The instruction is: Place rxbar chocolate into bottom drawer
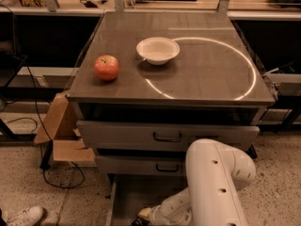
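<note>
One shoe (21, 215) and one box (59, 133) lie on the floor, and the counter (211, 79) carries one apple (106, 67) and one bowl (158, 50), apart. Of three drawers (122, 134), only the bottom drawer (126, 197) is pulled far out. The one gripper (143, 214) sits low inside it; I cannot tell its grip, and the dark shape touching it may be the rxbar (138, 221).

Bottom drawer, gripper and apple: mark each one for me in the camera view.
bottom drawer (129, 197), camera view, bare grey floor of the pulled-out tray.
gripper (142, 214), camera view, its tip, low inside the bottom drawer.
red apple (106, 67), camera view, middle of the fruit.
</note>
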`<control>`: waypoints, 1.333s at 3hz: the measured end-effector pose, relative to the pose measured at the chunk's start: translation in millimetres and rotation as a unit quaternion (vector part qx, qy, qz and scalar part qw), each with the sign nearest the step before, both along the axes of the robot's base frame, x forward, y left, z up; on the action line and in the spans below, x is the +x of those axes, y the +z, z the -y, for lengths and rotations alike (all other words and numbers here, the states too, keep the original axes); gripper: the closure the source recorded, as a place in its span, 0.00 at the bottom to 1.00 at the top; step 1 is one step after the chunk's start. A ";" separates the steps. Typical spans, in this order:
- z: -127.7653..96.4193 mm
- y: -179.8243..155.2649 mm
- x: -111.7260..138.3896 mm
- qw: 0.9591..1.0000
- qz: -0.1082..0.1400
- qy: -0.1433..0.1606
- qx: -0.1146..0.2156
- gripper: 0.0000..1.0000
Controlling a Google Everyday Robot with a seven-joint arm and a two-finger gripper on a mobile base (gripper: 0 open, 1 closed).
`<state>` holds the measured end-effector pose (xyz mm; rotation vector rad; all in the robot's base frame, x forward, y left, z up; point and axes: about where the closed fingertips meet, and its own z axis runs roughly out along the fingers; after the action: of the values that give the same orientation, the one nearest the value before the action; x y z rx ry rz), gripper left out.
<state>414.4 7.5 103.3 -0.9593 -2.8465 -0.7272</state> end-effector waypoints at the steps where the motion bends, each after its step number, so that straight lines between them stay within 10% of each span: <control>1: 0.0 0.0 0.0 1.000 0.000 0.000 0.000 0.82; 4: 0.0 0.0 -0.1 1.000 0.000 0.000 0.000 0.05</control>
<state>414.4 7.6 103.3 -0.9592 -2.8465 -0.7272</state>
